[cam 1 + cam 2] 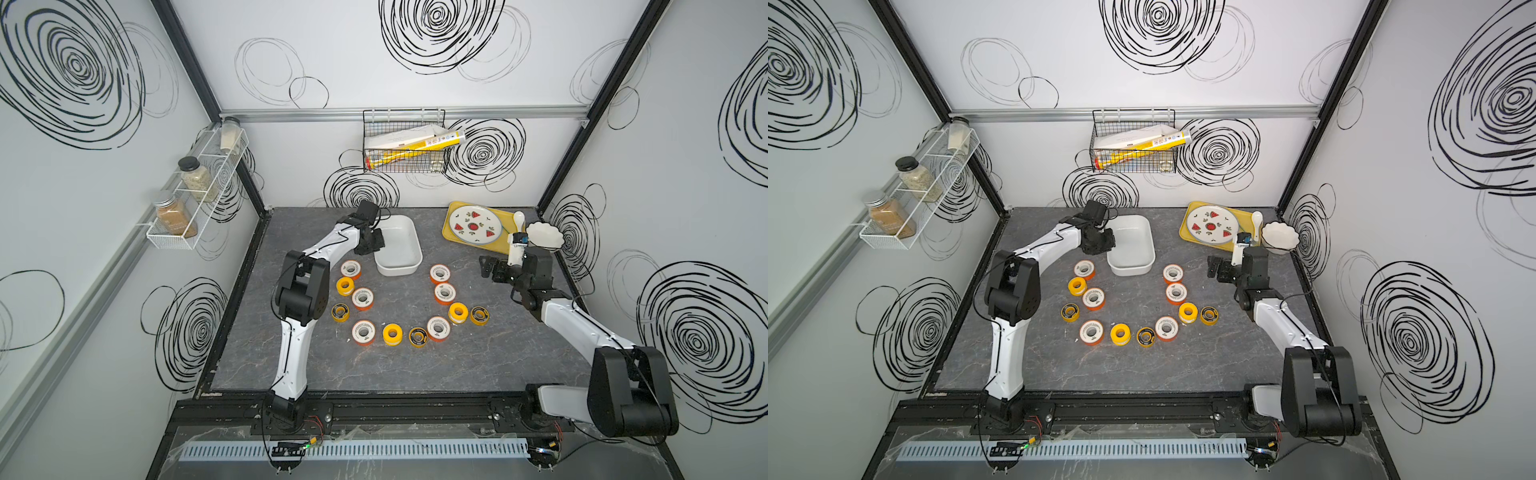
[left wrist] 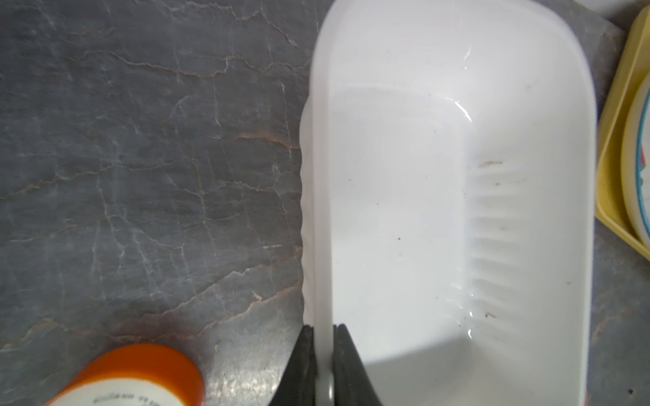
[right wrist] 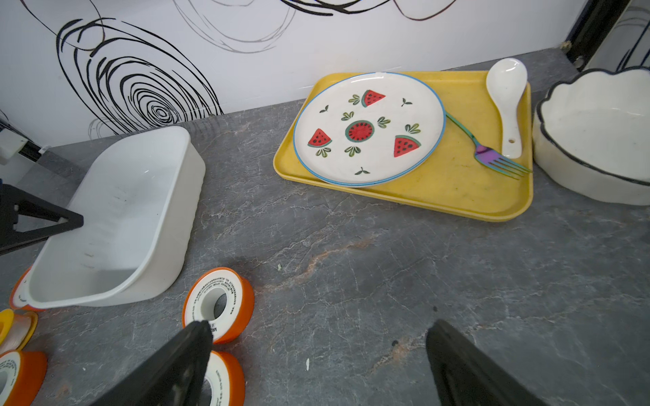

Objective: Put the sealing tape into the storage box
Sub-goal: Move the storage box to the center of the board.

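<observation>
Risk sits mostly with the left tool (image 2: 324, 337), whose jaws are pinched shut on the thin nine o'clock wall of the storage box (image 1: 398, 243). The box stands empty at twelve o'clock on the bench (image 1: 415, 374). A one-sided grip on thin plastic may let it pivot, tip or slip free if it is lifted or dragged.

An orange spool (image 1: 350, 269) lies just beside the box's seven o'clock corner; I cannot tell whether they touch. Any pull toward six o'clock would likely shove it into the yellow spool (image 1: 345, 286) next to it.

All twelve rolls of sealing tape (image 1: 392, 333) lie flat on the bench in a U open toward twelve o'clock, none in the box.

The right tool (image 3: 318, 330) hangs empty with jaws spread wide, out toward two o'clock on the bench, over bare bench to the right of the end spool (image 3: 218, 304) of the arc. Spools there sit close together, so a wide finger coming down among them may knock the next spool (image 3: 225, 379) aside, or tip it on edge to roll.
</observation>
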